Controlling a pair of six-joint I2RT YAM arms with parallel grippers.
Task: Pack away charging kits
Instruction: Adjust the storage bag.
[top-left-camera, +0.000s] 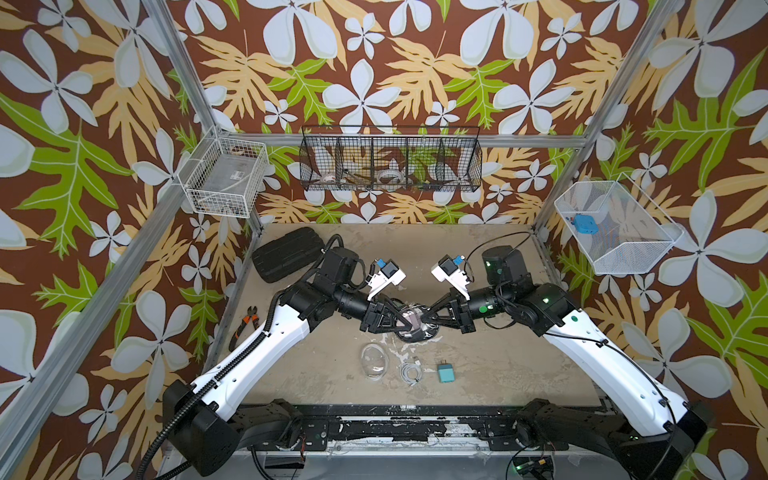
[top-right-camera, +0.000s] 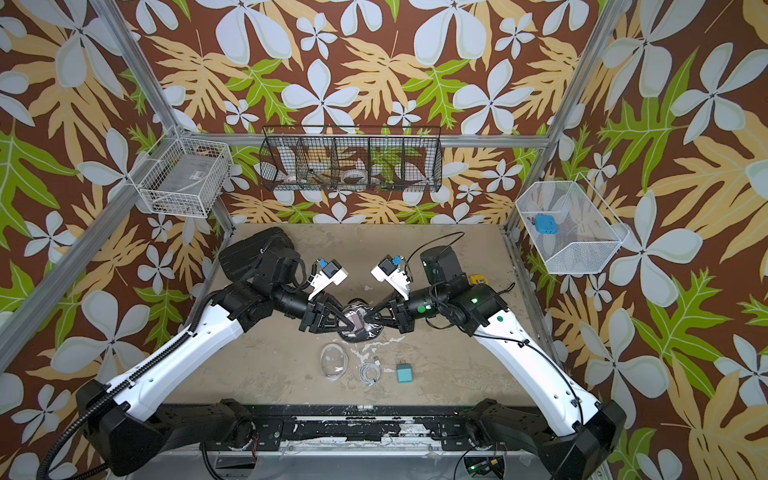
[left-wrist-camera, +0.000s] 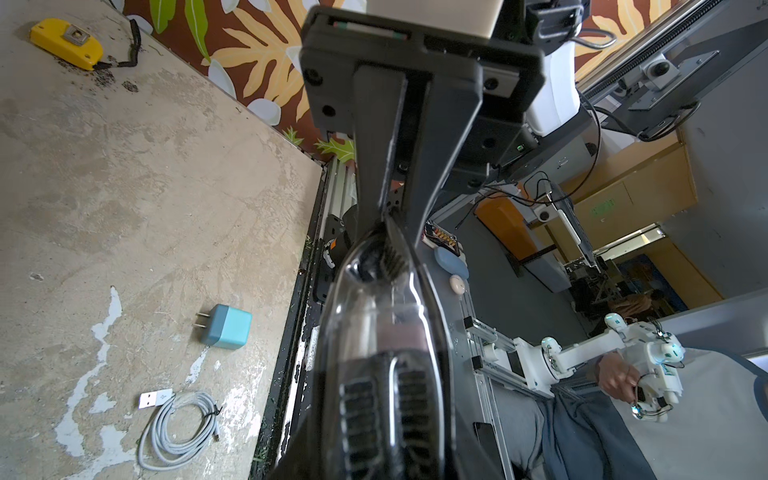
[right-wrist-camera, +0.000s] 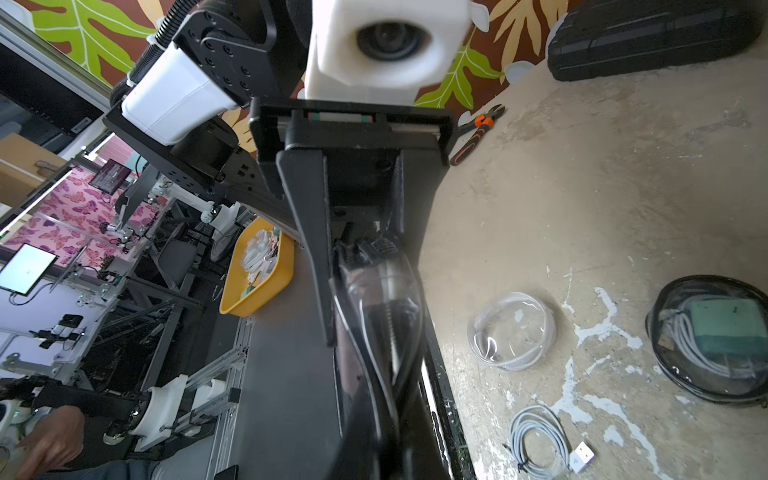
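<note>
Two pincers share one pouch (left-wrist-camera: 374, 311) mid-table. The left gripper (top-left-camera: 401, 322) is around one end, jaws partly open and opening; the right gripper (top-left-camera: 425, 319) is pinched tight on the opposite end. Long axis runs arm to arm, pink plug (top-left-camera: 410, 322) inside.

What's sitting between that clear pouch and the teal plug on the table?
A coiled white cable lies between the clear pouch and the teal plug, touching neither; both top views show it.

Held pouch (left-wrist-camera: 374, 316); clear pouch (top-left-camera: 374, 361), cable (top-left-camera: 410, 371), teal plug (top-left-camera: 446, 372) on table (top-left-camera: 498, 365)
</note>
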